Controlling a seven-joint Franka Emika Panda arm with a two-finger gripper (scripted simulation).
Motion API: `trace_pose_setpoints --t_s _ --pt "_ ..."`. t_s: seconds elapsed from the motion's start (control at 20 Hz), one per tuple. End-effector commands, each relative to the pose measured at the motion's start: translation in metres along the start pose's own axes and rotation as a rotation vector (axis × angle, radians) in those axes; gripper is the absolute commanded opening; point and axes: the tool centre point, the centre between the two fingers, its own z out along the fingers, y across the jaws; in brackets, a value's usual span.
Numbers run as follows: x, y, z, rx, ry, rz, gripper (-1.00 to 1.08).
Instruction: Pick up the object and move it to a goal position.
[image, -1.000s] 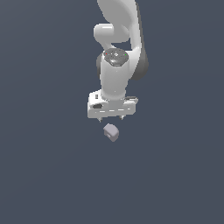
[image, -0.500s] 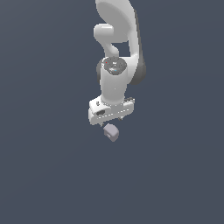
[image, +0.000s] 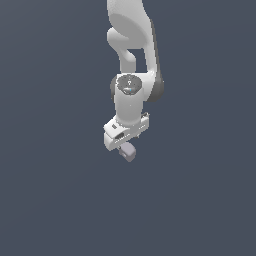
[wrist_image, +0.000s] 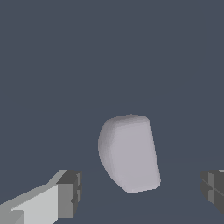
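Observation:
The object (image: 129, 151) is a small grey-lavender block with rounded edges, lying on the dark floor right under my white gripper (image: 127, 146). In the wrist view the object (wrist_image: 129, 153) lies between the two fingers, with a gap on each side. One dark fingertip (wrist_image: 71, 193) stands on one side of it and the other fingertip (wrist_image: 213, 189) shows at the frame's edge. The gripper (wrist_image: 141, 191) is open and touches nothing.
The white arm (image: 131, 50) rises from the gripper to the exterior view's top edge. A plain dark grey floor (image: 50, 200) surrounds the block on all sides.
The gripper has come down toward the block, closing the gap that showed between them a second ago. The block has not moved.

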Motion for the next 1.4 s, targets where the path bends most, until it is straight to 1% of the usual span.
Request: trace_pose_setpoints --t_s 0.0,0.25,0.5,0.9,1.35 --pt "0.0 -0.001 0.006 0.004 0.003 -0.055 1.0" --pt "-0.001 -0.003 0.014 0.011 0.007 -0.132 1.0" --pt "-0.001 -0.004 0.019 0.015 0.009 -0.176 1.0" --pt "-0.001 -0.004 0.023 0.016 0.009 -0.182 1.0" --pt "-0.002 -0.006 0.063 0.016 0.01 -0.186 1.0"
